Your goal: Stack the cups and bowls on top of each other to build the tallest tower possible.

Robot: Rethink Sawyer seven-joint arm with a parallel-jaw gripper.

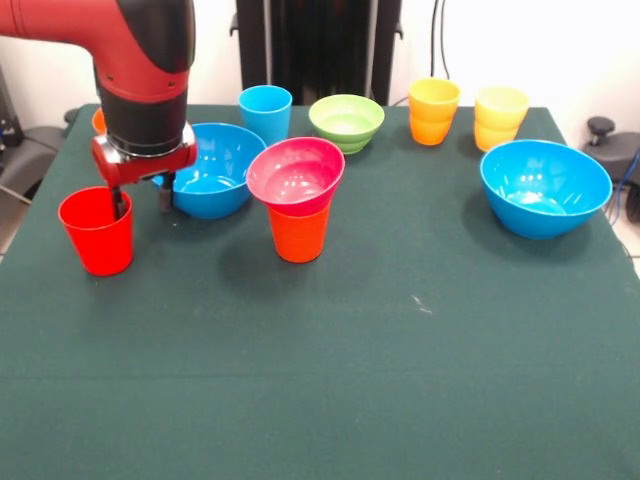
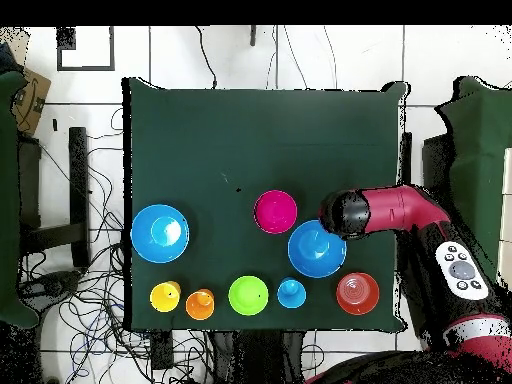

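Observation:
A red cup [image 1: 95, 232] stands upright on the table at the front view's left. My gripper [image 1: 142, 200] hangs over its right rim, open. One finger [image 1: 118, 204] dips inside the cup and the other [image 1: 165, 194] is outside, next to a large blue bowl [image 1: 215, 168]. A pink-red bowl [image 1: 295, 173] sits tilted on an upright orange cup [image 1: 298, 233], forming a small tower at mid-table. In the overhead view my arm's wrist [image 2: 342, 213] hides the red cup, beside the pink-red bowl [image 2: 275, 211] and blue bowl [image 2: 317, 249].
Along the robot's side stand a light blue cup [image 1: 265, 112], a lime-green bowl [image 1: 347, 121], yellow-orange cups [image 1: 433, 110] and pale yellow cups [image 1: 500, 117]. A second blue bowl [image 1: 545, 187] sits at the right. An orange bowl [image 2: 357, 293] lies behind my arm.

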